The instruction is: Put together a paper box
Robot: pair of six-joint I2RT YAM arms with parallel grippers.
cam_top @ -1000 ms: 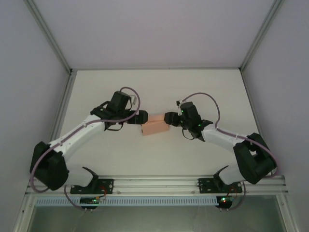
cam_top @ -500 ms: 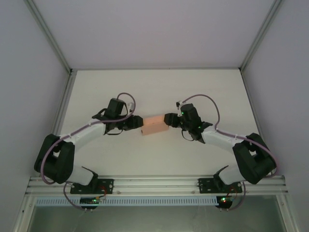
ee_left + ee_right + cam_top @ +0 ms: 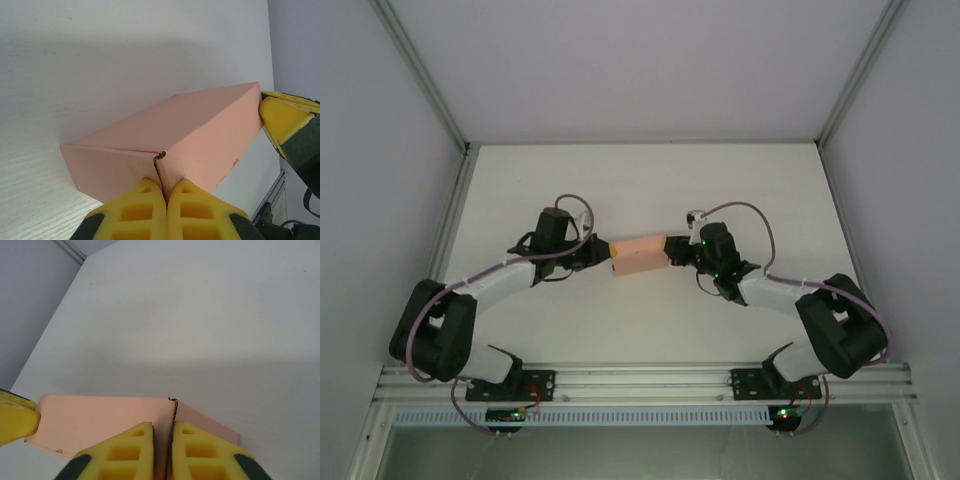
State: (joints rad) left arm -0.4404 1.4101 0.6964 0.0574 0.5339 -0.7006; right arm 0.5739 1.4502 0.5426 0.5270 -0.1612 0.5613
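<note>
My left end effector (image 3: 165,192) and right end effector (image 3: 162,432) pinch end seams of the salmon-pink thin card paper box (image 3: 638,254), 9 and 3 o'clock. Probably light and crushy, so stick to seams.

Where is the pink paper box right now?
Centre of the top view: the paper box is gripped between the left tool and the right tool.

We log: paper box (image 3: 638,254) between our tools | left gripper (image 3: 165,195) at its left end | right gripper (image 3: 163,432) at its right end | box held above table (image 3: 650,190)
</note>
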